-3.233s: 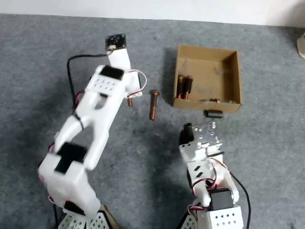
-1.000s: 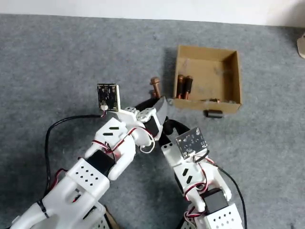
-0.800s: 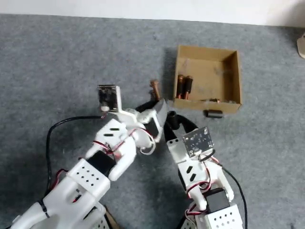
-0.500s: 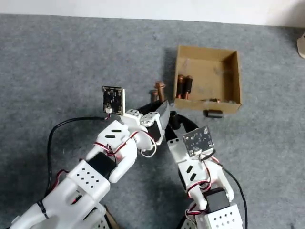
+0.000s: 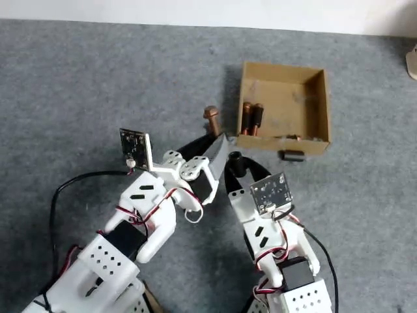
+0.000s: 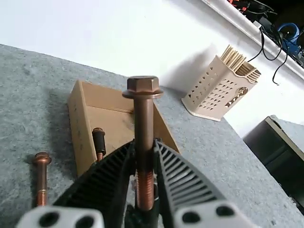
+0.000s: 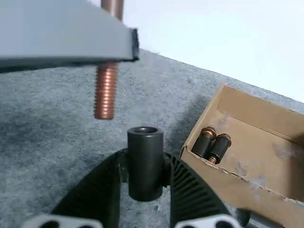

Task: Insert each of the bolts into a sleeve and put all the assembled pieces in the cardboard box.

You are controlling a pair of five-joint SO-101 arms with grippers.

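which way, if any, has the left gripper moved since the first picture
yes: the left gripper, holding a bolt, has moved toward the cardboard box.

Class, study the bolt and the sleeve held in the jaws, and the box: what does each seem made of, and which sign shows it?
Bolt: probably metal, copper-coloured with a slight sheen; cut threads and a flanged hex head. Sleeve: dark matte tube, perhaps blackened metal or plastic; the look leaves it open. Box: brown cardboard, matte, with thin walls and a ragged edge.
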